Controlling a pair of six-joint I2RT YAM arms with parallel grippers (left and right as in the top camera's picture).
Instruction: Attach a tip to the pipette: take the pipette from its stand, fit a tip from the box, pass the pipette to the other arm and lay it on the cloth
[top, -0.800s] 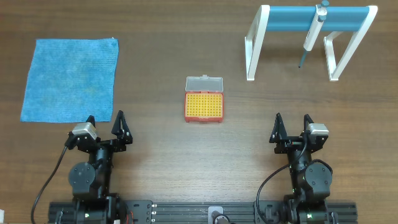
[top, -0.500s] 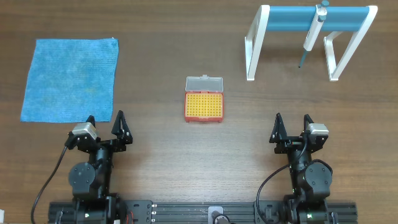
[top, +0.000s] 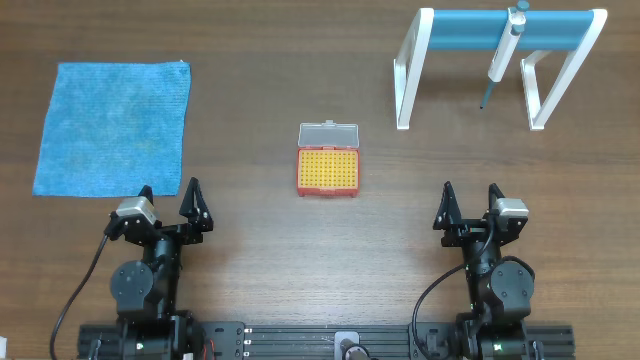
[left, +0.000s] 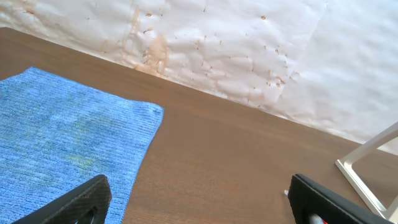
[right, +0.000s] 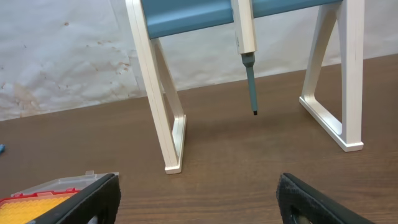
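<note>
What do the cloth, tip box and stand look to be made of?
Cloth: blue fabric, probably microfibre, matte with ribbed weave.
Tip box: likely plastic, orange base, clear lid.
Stand: smooth white legs, teal bar; plastic or painted metal, cannot tell.

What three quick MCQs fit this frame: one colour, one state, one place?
1. The cloth is:
A. blue
B. red
C. white

2. The box is:
A. shut
B. open
C. tipped over

3. The pipette is:
A. on the cloth
B. hanging from the stand
C. in the box

Key:
1. A, the cloth is blue all over in the top view.
2. B, the clear lid lies folded back behind the box.
3. B, the pipette hangs off the stand's bar, its point clear of the table.
</note>
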